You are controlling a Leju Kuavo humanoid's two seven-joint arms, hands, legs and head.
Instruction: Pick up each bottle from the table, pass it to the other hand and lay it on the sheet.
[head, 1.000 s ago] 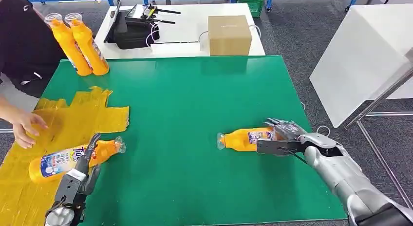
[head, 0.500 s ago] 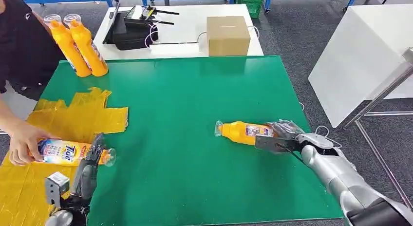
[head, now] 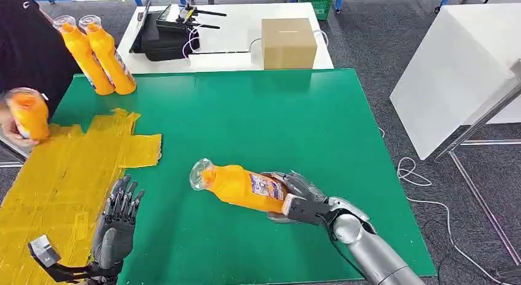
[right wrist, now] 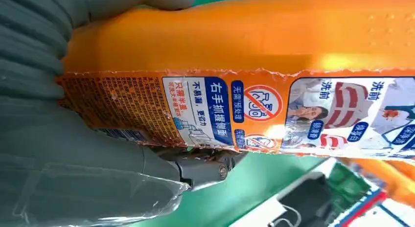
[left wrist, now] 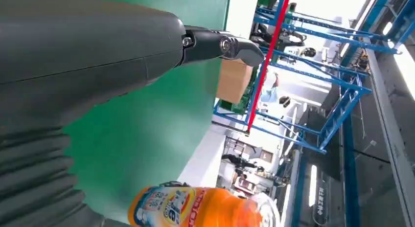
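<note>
My right hand (head: 296,198) grips an orange bottle (head: 239,187) by its base and holds it over the green table (head: 258,119), cap pointing left. The bottle's label (right wrist: 274,109) fills the right wrist view against my right hand (right wrist: 58,139). My left hand (head: 117,226) is raised at the sheet's edge, fingers spread, holding nothing. The left wrist view looks past my left hand (left wrist: 98,56) at the same orange bottle (left wrist: 195,207). The yellow sheet (head: 74,168) covers the table's left side. Two more orange bottles (head: 98,54) stand at the far left corner.
At the left edge a person's hand holds another orange bottle (head: 27,113) above the sheet. Behind the green table stands a white table with a cardboard box (head: 289,42) and black gear (head: 166,36). A white cabinet (head: 454,70) is to the right.
My right hand lifted its bottle off the table and carried it left toward the middle. The person took the bottle from the sheet and lifted it away. My left hand turned upright.
</note>
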